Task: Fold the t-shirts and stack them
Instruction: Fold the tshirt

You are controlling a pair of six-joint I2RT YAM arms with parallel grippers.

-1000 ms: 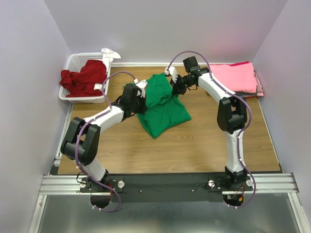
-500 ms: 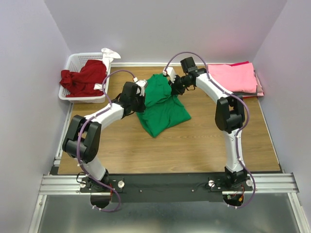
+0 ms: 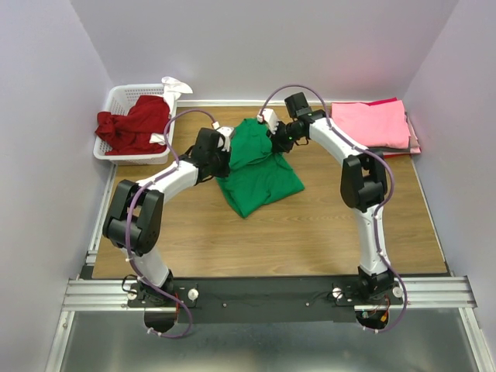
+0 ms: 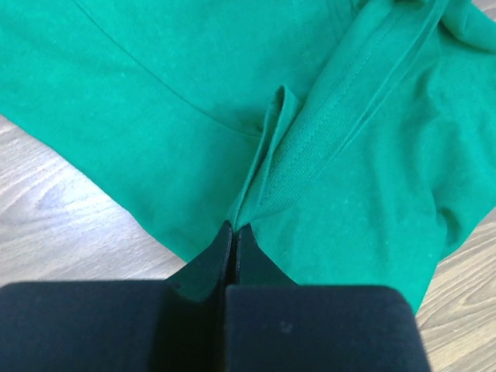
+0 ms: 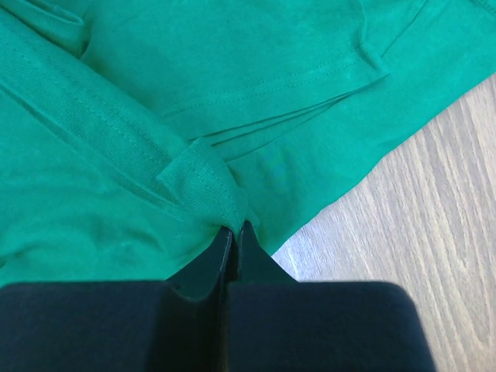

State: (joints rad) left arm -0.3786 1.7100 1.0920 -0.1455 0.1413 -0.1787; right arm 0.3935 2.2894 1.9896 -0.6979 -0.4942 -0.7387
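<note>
The bright green t-shirt [image 3: 256, 167] lies bunched on the wooden table [image 3: 310, 232] between my two arms. My left gripper [image 3: 222, 152] is shut on a fold of its fabric at the shirt's left edge [image 4: 263, 167]. My right gripper [image 3: 276, 138] is shut on a ribbed hem fold at the shirt's upper right [image 5: 201, 182]. The dark red t-shirt [image 3: 132, 124] hangs out of the white basket [image 3: 116, 97]. Pink t-shirts [image 3: 370, 122] lie stacked flat at the back right.
The white slotted basket stands at the back left corner with a white cloth [image 3: 173, 85] on its rim. Purple walls close in the table on three sides. Bare wood shows in front of the green shirt.
Both grippers have moved a little toward the back and left with the green shirt in them. The shirt's upper part is bunched about as before.
</note>
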